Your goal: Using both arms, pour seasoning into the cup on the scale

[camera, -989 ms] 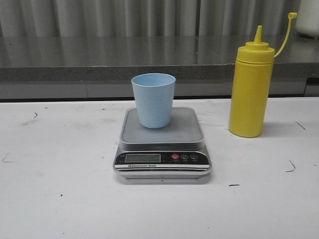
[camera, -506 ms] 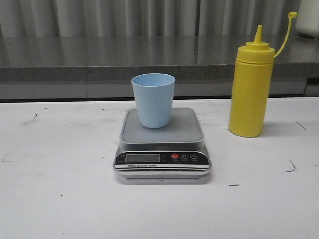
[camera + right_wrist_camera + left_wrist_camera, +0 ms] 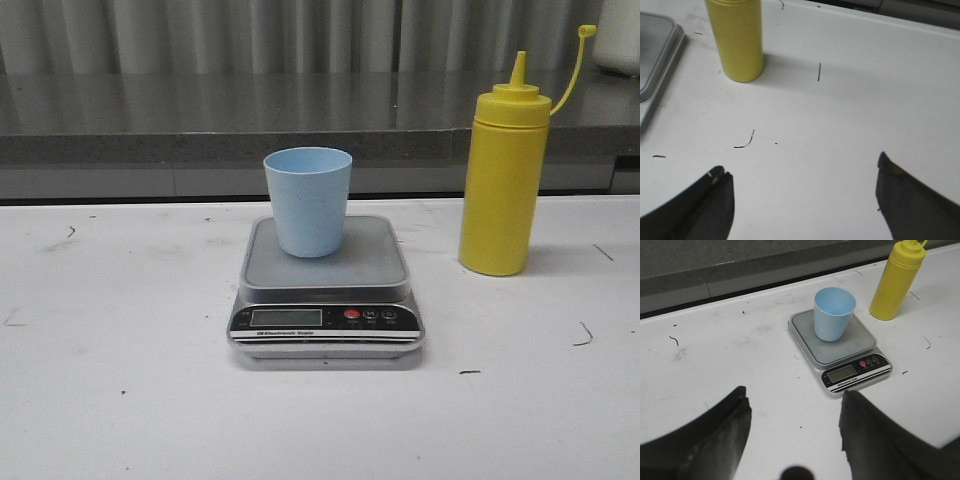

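The pale blue cup (image 3: 308, 201) stands upright on the grey platform of the silver scale (image 3: 326, 320) at the table's middle. It also shows in the left wrist view (image 3: 833, 313), on the scale (image 3: 855, 371). The yellow seasoning bottle (image 3: 504, 180) stands upright to the right of the scale, its cap hanging off on the tether. Its lower body shows in the right wrist view (image 3: 738, 40). My left gripper (image 3: 794, 410) is open and empty above the table, short of the scale. My right gripper (image 3: 802, 172) is open and empty, short of the bottle. Neither arm shows in the front view.
The white table (image 3: 120, 400) has small dark scuff marks. A grey counter ledge (image 3: 200, 130) runs along the back. A white object (image 3: 620, 40) sits at the far right on the ledge.
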Robot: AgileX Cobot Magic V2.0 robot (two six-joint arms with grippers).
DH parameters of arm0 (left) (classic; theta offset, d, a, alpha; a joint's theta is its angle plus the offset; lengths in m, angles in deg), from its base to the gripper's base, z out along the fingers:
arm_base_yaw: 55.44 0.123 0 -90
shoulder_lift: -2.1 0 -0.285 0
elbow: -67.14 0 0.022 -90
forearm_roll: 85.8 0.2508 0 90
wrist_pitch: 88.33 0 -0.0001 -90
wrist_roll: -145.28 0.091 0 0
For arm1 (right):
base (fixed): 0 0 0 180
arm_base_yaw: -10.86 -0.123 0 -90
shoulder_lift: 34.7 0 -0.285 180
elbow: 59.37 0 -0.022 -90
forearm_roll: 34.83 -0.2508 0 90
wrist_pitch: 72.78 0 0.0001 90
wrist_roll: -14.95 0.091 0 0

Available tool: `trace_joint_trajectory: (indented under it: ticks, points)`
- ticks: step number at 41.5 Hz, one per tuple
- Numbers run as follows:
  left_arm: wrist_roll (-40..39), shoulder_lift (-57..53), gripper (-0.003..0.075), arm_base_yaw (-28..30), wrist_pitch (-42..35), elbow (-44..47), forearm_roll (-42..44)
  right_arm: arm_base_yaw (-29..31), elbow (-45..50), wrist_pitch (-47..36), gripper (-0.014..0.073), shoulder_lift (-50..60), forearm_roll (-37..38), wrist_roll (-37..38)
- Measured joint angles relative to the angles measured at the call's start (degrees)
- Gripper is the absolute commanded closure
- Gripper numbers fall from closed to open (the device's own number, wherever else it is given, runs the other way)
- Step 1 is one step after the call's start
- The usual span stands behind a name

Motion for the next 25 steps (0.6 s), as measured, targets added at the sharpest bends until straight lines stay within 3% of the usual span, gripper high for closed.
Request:
trace_joint_trajectory:
  ticks: [12, 25]
  points:
    - [-0.1, 0.0, 0.0334, 0.0, 0.0, 0.0, 0.0, -7.5, -1.6, -7.4, -0.0008, -6.6, -6.3, -0.5]
    - [-0.1, 0.0, 0.0334, 0.0, 0.0, 0.0, 0.0, -9.0, 7.4, -29.7, -0.0008, -15.9, -8.0, -0.6]
